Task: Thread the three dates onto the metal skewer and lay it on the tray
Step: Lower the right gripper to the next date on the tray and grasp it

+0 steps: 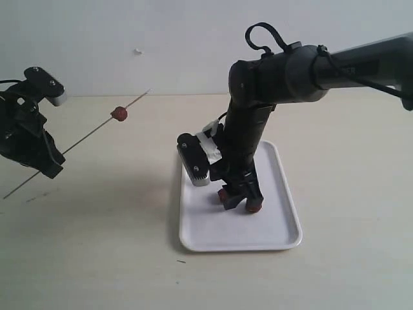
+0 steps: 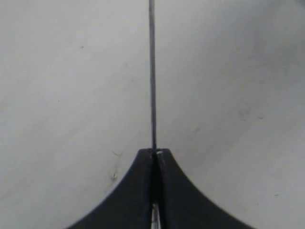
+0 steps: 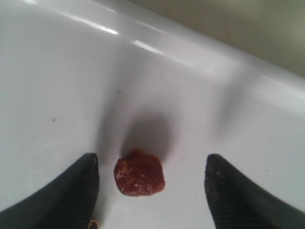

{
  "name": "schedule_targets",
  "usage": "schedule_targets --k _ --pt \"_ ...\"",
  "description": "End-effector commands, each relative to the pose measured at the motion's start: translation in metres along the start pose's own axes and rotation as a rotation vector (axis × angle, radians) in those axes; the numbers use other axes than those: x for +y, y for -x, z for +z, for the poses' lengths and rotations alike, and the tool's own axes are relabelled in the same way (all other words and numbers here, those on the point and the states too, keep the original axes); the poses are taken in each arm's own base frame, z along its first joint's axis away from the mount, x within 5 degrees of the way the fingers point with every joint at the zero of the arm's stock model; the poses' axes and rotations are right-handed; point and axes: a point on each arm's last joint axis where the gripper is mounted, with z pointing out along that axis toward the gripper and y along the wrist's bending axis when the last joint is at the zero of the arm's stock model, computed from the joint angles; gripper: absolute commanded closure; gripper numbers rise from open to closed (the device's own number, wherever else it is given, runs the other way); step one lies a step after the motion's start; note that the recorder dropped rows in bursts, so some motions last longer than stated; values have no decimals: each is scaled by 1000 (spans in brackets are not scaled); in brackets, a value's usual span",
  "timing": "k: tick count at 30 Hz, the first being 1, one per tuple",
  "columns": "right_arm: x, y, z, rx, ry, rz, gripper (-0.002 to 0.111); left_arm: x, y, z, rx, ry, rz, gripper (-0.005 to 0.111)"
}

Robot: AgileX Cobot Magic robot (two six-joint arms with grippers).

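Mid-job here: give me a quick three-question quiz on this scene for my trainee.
1. How many dates are threaded on the skewer?
2. True or false: the right claw is shut on a date.
3. What holds the skewer? A: left claw. B: right claw. C: nothing, it lies on the tray.
Key: 1. One. 2. False: it stands open around a loose date lying on the tray. 3. A.

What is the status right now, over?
Left gripper shut on metal skewer, first date threaded. Right gripper open, straddling second date on tray. Nothing blocking.
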Motion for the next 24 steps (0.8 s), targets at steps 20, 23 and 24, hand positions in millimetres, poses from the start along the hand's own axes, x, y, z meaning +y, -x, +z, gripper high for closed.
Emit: schedule_targets --k 20,23,24 --pt "7 -4 17 23 84 -17 59 1 1 -3 -19 13 -18 107" --pt "7 -4 17 24 84 11 63 1 1 -3 -19 13 -18 107" --pt "7 -4 17 25 84 20 65 1 1 -3 -19 13 -18 107"
